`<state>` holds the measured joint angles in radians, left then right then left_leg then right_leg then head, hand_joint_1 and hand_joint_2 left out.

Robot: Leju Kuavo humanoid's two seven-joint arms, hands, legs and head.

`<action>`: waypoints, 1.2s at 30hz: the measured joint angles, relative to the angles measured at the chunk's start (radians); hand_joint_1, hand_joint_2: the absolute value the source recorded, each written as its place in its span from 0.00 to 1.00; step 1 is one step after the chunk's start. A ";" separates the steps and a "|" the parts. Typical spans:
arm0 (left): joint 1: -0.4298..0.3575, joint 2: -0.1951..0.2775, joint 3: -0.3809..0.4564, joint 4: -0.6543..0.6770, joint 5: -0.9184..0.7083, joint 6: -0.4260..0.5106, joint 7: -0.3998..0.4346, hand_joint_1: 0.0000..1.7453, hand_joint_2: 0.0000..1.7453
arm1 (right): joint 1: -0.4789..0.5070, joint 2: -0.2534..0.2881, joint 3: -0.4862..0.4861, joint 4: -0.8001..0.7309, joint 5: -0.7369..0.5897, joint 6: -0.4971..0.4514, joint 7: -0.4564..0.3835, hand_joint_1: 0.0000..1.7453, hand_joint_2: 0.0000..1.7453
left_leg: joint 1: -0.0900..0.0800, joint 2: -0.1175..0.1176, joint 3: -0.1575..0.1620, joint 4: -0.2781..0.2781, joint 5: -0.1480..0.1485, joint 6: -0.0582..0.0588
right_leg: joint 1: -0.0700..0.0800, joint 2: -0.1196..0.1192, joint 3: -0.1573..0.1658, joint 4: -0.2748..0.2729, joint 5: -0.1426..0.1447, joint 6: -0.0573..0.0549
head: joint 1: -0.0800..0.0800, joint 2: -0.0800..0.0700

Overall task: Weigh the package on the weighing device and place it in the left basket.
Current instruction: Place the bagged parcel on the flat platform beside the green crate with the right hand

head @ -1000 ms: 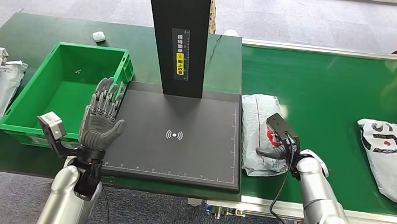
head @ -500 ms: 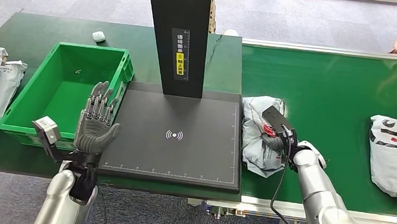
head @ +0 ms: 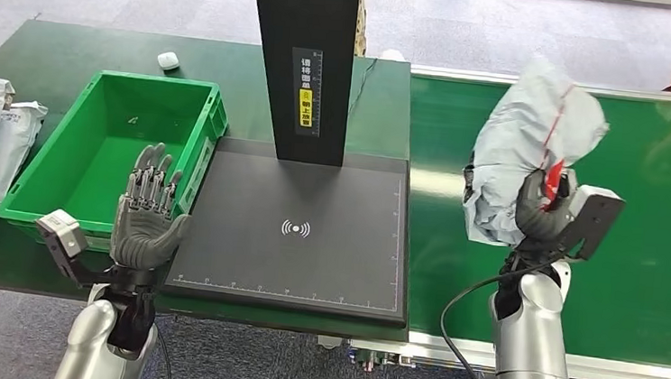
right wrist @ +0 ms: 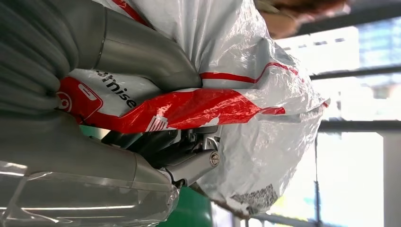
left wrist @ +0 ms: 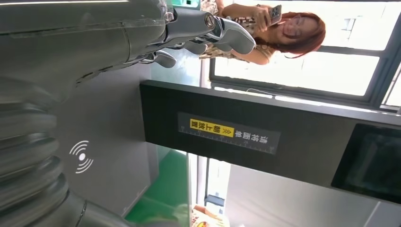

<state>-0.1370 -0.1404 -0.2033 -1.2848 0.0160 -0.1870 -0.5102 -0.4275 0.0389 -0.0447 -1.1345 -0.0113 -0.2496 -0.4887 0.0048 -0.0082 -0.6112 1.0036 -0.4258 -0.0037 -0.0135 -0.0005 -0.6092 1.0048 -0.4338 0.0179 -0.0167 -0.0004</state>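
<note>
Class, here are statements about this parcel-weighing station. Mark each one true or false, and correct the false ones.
1. The right hand holds the package up above the conveyor belt. True.
2. The package lies on the weighing platform. False: the platform is bare.
3. The left hand grips a parcel. False: it is open and holds nothing.
4. The green basket has no package in it. True.

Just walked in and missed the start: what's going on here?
The right robot hand holds a grey plastic package raised above the green conveyor belt, beside the black weighing device. The left robot hand hovers open by the green basket. Nothing sits on the scale yet.
</note>
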 joint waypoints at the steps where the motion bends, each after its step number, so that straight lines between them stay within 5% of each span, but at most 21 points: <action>1: -0.001 0.000 0.000 0.000 0.002 0.002 -0.002 0.00 1.00 | 0.017 0.007 0.000 -0.051 -0.007 -0.030 -0.018 1.00 1.00 | 0.000 0.000 0.000 0.000 0.000 0.000 | 0.000 0.000 0.000 0.000 0.000 0.000 | 0.000 0.000; 8: -0.002 0.000 0.000 -0.002 0.004 0.005 -0.008 0.00 1.00 | 0.078 0.032 0.000 -0.252 -0.013 -0.076 -0.042 1.00 1.00 | 0.000 0.001 0.001 0.000 0.000 0.000 | 0.000 0.000 0.000 0.000 0.000 0.000 | 0.000 0.000; 23: -0.007 0.000 0.000 -0.002 0.007 -0.002 -0.011 0.00 1.00 | 0.108 0.037 0.010 -0.344 0.005 -0.063 -0.099 1.00 1.00 | 0.000 0.001 0.001 0.000 0.000 0.000 | 0.000 0.000 0.000 0.000 0.000 0.000 | 0.000 0.000; 28: -0.034 0.000 -0.003 0.001 0.006 -0.035 -0.019 0.00 1.00 | 0.108 0.010 0.123 -0.383 0.224 0.168 -0.043 1.00 1.00 | 0.000 0.003 0.001 0.000 0.000 0.000 | 0.000 0.003 0.000 0.000 0.001 0.000 | 0.000 0.000; 36: -0.081 0.005 -0.010 0.034 0.005 -0.070 -0.042 0.00 1.00 | -0.017 -0.080 0.448 -0.248 0.595 0.533 0.067 1.00 1.00 | 0.000 0.002 0.000 0.000 0.001 0.000 | 0.000 0.001 0.000 0.000 0.001 0.000 | 0.000 0.000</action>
<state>-0.2185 -0.1351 -0.2131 -1.2507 0.0214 -0.2569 -0.5523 -0.4441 -0.0407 0.4032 -1.3828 0.5839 0.2836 -0.4220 0.0049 -0.0063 -0.6110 1.0035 -0.4250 -0.0035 -0.0133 0.0009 -0.6088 1.0052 -0.4326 0.0179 -0.0166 -0.0004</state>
